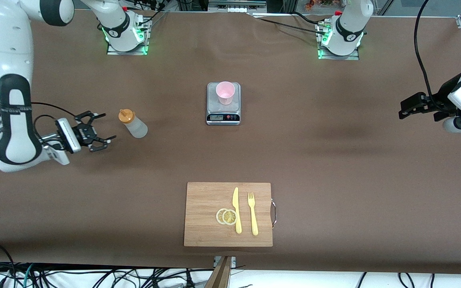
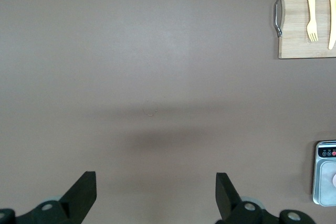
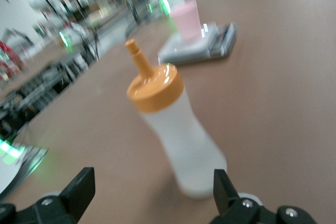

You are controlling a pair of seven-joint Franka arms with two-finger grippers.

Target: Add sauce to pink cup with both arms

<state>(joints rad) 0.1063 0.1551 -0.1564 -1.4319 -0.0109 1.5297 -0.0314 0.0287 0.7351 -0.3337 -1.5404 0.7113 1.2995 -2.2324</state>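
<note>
The sauce bottle (image 1: 133, 124), translucent white with an orange nozzle cap, stands on the brown table toward the right arm's end. My right gripper (image 1: 108, 127) is open just beside it, and nothing is between its fingers. In the right wrist view the sauce bottle (image 3: 176, 135) rises just ahead of the right gripper (image 3: 152, 182), free of both fingers. The pink cup (image 1: 225, 93) stands on a small scale at mid table, also seen as the pink cup (image 3: 187, 19). My left gripper (image 1: 405, 110) waits open over the left arm's end of the table, with bare table under the left gripper (image 2: 156, 182).
A silver kitchen scale (image 1: 223, 116) bears the cup. Nearer the front camera lies a wooden cutting board (image 1: 204, 224) with a yellow knife (image 1: 236, 210), a yellow fork (image 1: 252, 214) and two lemon slices (image 1: 226, 216).
</note>
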